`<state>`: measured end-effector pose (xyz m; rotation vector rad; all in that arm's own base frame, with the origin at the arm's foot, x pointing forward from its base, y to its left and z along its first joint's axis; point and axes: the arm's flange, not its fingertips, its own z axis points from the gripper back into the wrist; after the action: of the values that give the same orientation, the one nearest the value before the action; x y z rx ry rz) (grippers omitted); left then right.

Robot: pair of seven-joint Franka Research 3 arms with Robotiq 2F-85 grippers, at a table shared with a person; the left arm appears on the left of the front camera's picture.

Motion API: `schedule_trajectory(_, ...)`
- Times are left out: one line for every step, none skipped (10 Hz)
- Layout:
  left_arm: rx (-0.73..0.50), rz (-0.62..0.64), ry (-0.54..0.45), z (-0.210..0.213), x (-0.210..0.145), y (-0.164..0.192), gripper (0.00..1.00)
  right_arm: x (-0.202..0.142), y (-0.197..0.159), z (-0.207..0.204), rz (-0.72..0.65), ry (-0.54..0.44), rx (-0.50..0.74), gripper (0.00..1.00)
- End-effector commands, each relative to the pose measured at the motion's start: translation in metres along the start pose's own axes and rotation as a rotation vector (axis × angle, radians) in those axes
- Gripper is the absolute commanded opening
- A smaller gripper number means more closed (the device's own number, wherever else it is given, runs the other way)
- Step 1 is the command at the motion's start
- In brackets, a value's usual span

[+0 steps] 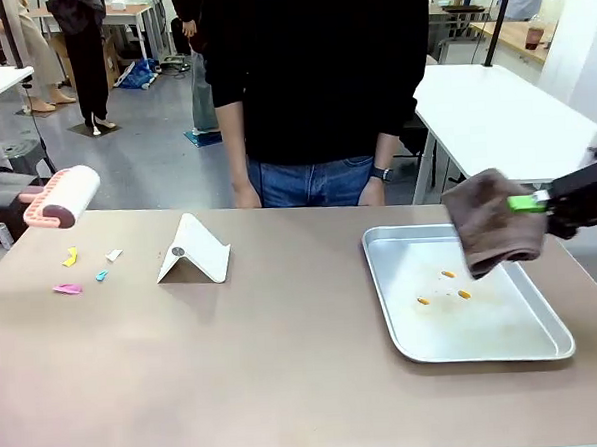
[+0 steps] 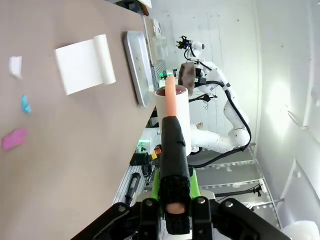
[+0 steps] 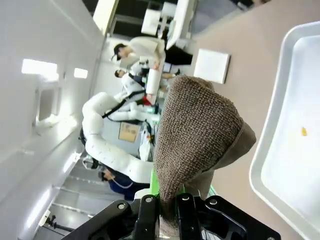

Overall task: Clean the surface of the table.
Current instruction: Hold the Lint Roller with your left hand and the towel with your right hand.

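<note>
No lettering, label, brand or number is legible anywhere, neither on the worktop (image 1: 286,374) nor on the silver tray (image 1: 494,325) resting on it.

The wide taupe-brown table (image 1: 286,374) lies flat, its matte top pale-edged.

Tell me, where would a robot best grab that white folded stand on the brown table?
Probably at its top ridge, coming straight down from above. The white stand has two panels that lean together into a narrow peak, which a tool could pinch from both sides. Its base splays wide and sits flat on the table, so a grip lower down looks harder.
</note>
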<state>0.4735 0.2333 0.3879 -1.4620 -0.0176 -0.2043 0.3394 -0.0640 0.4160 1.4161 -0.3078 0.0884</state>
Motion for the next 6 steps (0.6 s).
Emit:
schedule_trajectory(-0.048, -0.073, 0.004, 0.034, -0.007, 0.013, 0.0, -0.026, 0.01, 0.026, -0.034, -0.031, -0.041, 0.0)
schedule_trajectory(-0.108, -0.109, 0.003, 0.05, -0.012, 0.025, 0.0, -0.033, 0.006, 0.04, -0.029, -0.045, -0.063, 0.0)
schedule_trajectory(-0.169, -0.152, -0.017, 0.061, -0.015, 0.034, 0.0, -0.039, 0.001, 0.048, -0.032, -0.057, -0.084, 0.0)
schedule_trajectory(-0.194, -0.147, -0.056, 0.064, -0.015, 0.041, 0.0, -0.044, -0.003, 0.05, -0.001, -0.074, -0.064, 0.0)
schedule_trajectory(-0.22, -0.158, -0.057, 0.064, -0.013, 0.045, 0.0, -0.048, -0.005, 0.05, 0.023, -0.085, -0.05, 0.0)
schedule_trajectory(-0.221, -0.14, -0.062, 0.06, -0.011, 0.047, 0.0, -0.048, -0.009, 0.05, 0.011, -0.092, -0.06, 0.0)
